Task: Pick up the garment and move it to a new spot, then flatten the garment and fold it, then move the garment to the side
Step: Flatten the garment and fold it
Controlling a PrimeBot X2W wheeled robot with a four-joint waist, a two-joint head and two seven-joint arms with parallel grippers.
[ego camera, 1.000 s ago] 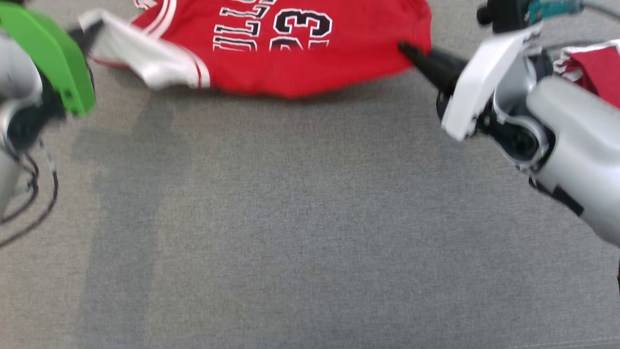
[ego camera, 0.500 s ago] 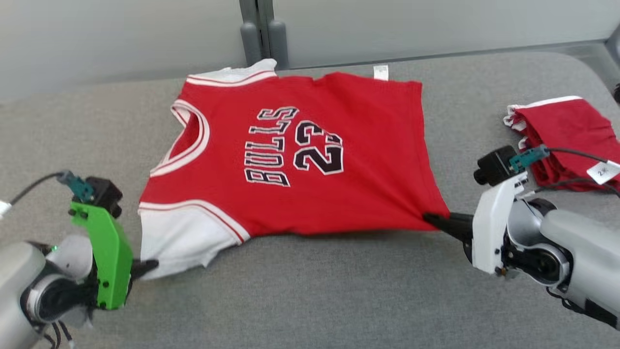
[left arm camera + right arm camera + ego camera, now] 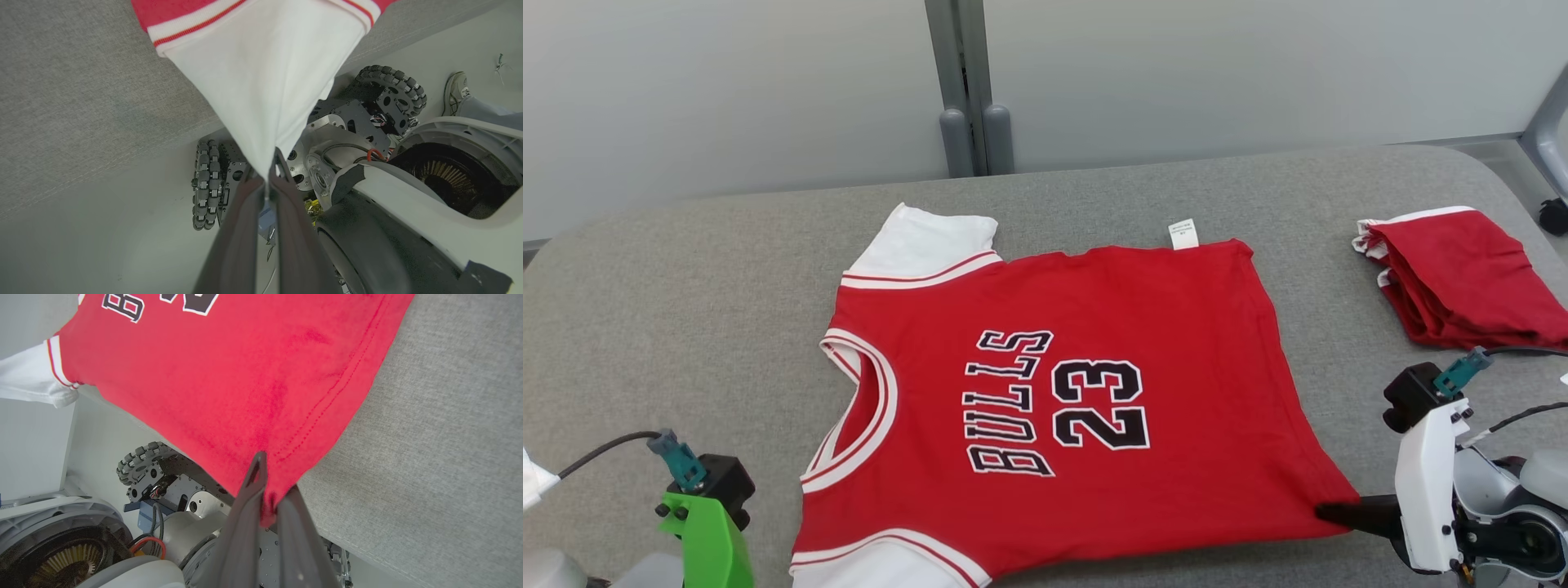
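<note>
Meeting a pale wall, the grey table bears a jersey clamped in left fingers and right fingers

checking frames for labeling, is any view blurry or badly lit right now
Head view: sharp, evenly lit, jersey print legible. Left wrist view: fingers soft up close, white sleeve sharp. Right wrist view: fingers blurred, hem stitching crisp.

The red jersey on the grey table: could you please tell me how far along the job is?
Done: the jersey lies spread flat, print up, on the table. In hand: the left gripper is shut on its white sleeve, the right gripper on its hem corner, both at the near edge. Left: folding it and moving it aside; no fold shows yet.
</note>
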